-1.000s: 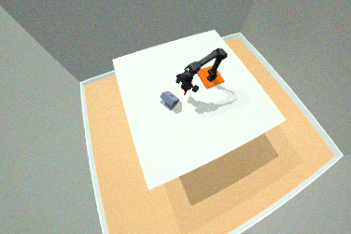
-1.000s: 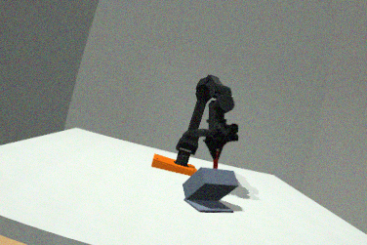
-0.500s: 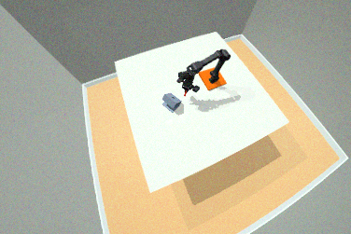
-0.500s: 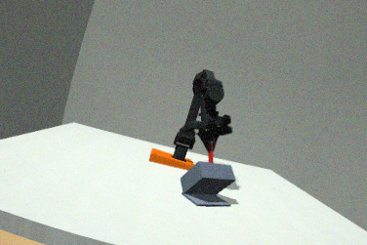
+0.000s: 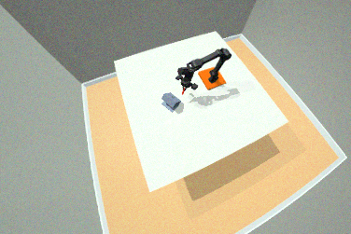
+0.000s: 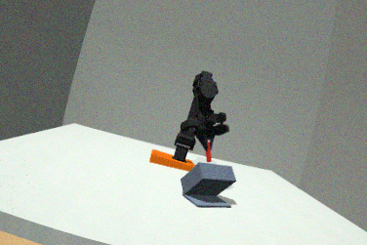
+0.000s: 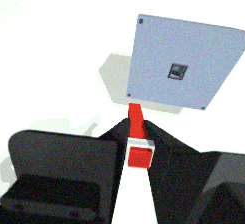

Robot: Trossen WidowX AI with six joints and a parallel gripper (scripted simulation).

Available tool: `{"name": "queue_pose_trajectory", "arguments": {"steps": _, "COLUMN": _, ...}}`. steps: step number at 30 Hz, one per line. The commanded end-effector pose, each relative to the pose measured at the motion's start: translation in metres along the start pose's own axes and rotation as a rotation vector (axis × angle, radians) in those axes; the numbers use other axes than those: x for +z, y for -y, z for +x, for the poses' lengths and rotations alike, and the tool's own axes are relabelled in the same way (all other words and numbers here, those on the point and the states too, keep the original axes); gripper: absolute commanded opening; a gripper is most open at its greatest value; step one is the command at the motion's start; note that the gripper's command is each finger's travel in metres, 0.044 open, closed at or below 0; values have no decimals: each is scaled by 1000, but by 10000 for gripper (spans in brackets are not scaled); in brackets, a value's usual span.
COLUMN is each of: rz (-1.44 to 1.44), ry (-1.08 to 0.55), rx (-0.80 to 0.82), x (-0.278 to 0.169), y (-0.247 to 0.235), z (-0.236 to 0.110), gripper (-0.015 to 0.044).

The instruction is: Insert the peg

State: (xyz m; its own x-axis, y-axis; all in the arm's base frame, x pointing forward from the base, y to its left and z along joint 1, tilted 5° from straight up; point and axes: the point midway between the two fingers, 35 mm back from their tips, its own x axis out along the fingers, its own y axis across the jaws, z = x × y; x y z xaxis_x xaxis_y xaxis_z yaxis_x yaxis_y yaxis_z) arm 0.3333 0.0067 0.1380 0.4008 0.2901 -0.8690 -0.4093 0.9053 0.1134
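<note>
Fingers clamp red peg near panel.

Red square peg aloft, short of blue-grey sloped panel — its square hole unfilled.

A red peg sits between the black fingers of the gripper, with a plain blue-grey panel at twelve o'clock, its hole dark, above a white table.
</note>
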Motion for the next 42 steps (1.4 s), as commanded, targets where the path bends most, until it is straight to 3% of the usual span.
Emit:
{"name": "queue_pose_trajectory", "arguments": {"steps": 1, "rz": 4, "ry": 21, "rx": 3, "x": -3, "y": 3, "z": 0, "gripper": 0}}
{"name": "queue_pose_trajectory", "arguments": {"steps": 29, "rz": 27, "ry": 216, "rx": -47, "x": -6, "y": 30, "z": -19, "gripper": 0}}
{"name": "queue_pose_trajectory", "arguments": {"steps": 42, "rz": 27, "ry": 246, "rx": -59, "x": 0, "y": 37, "z": -6, "gripper": 0}}
